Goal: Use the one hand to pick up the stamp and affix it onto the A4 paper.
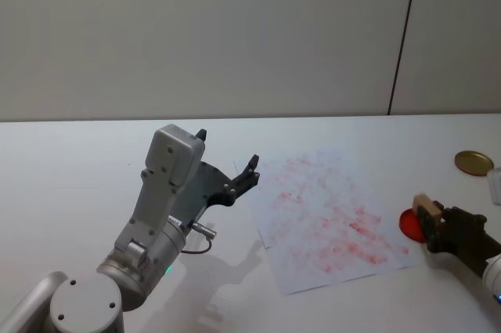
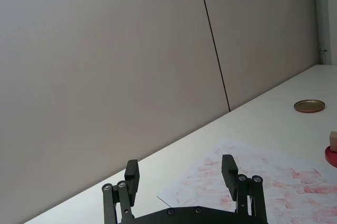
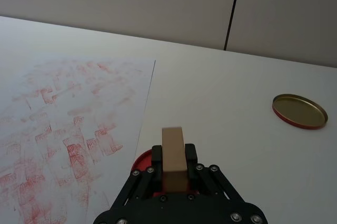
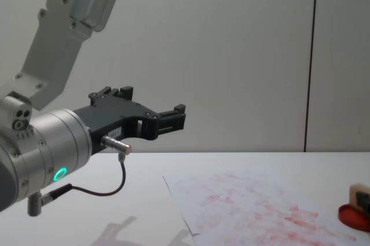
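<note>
Flanking the stamp: ink pad beneath, brass lid beyond.

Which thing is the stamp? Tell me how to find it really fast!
Find the big white paper covered in red smudges, then look off its right side to the flat round red ink pad. Right over the pad, the right end effector pinches the stamp. It is a small tan wooden block, unlike the round gold lid farther back.
</note>
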Robot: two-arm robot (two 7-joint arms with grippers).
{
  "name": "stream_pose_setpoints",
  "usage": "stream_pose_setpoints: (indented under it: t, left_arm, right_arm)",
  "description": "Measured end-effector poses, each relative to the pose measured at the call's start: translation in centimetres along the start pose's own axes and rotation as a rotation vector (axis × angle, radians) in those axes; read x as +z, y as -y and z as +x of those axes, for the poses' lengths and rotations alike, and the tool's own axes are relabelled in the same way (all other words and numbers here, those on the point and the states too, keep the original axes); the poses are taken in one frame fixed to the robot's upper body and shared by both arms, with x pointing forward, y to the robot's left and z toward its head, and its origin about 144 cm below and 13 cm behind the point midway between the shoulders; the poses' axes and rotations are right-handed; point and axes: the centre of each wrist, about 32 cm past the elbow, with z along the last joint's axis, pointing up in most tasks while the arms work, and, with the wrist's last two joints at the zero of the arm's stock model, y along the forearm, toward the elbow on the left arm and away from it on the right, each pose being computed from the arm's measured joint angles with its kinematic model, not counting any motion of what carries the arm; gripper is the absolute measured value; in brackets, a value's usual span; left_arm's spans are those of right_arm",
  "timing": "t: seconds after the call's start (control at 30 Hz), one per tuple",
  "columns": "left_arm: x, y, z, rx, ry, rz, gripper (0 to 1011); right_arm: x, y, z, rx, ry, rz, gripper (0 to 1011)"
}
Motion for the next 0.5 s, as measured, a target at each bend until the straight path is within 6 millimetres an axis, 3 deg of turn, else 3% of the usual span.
stream_pose_setpoints:
  t: [0.17,0.37,0.5]
  left_arm:
    - [0.00,0.00,0.00,0.000,0.000,0.000,993]
    - [0.00,0.00,0.00,0.000,0.000,0.000,993]
    - [0.00,0.00,0.00,0.000,0.000,0.000,993]
  right_arm:
    - [-0.11,0.06,0.00,0.001,-0.001,-0.005,352]
    - [-0.09,0.17,0.00,-0.002,-0.001,-0.003,594]
    - [0.05,0.25,-0.02,-0.005,0.001,0.004,681]
